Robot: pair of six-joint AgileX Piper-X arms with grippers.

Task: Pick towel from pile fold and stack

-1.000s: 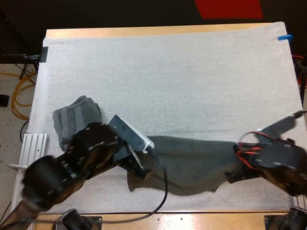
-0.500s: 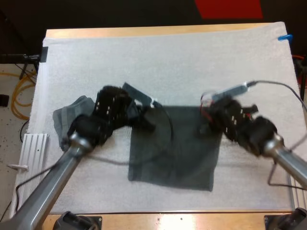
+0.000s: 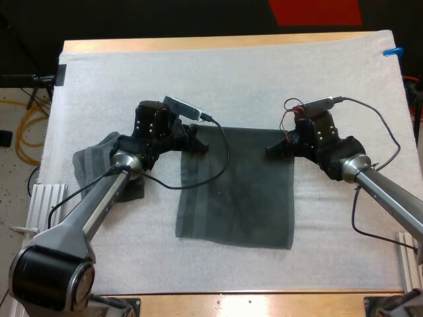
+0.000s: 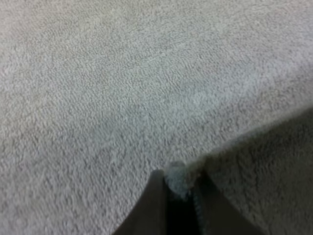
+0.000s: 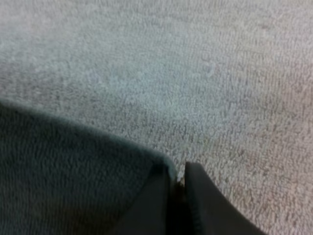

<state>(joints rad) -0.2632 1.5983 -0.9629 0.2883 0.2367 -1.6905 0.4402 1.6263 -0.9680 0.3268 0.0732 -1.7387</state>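
Flat towel [image 3: 236, 188] lies spread open, dark grey-green, abt mid-mat, a touch toward 6 o'clock. It's roughly rectangular, long sides running 12 to 6. Left gripper [image 3: 195, 140] sits at its 11 o'clock corner, fingers narrowed down onto the cloth; left wrist view shows a nub of towel corner pinched btwn the two black tips. Right gripper [image 3: 273, 150] is at the 1 o'clock corner, likewise clamped; right wrist view has the towel's corner caught at its nearly closed tips. Both corners are held up off the mat [image 3: 231, 79]. Crumpled towel [image 3: 96, 165] is bunched at 9 o'clock of the flat one, apart from it, partly under the left arm, near mat's 9 o'clock edge. White mat covers most of the wooden table [image 3: 198, 44], w/ bare wood strips at 12 and 6.
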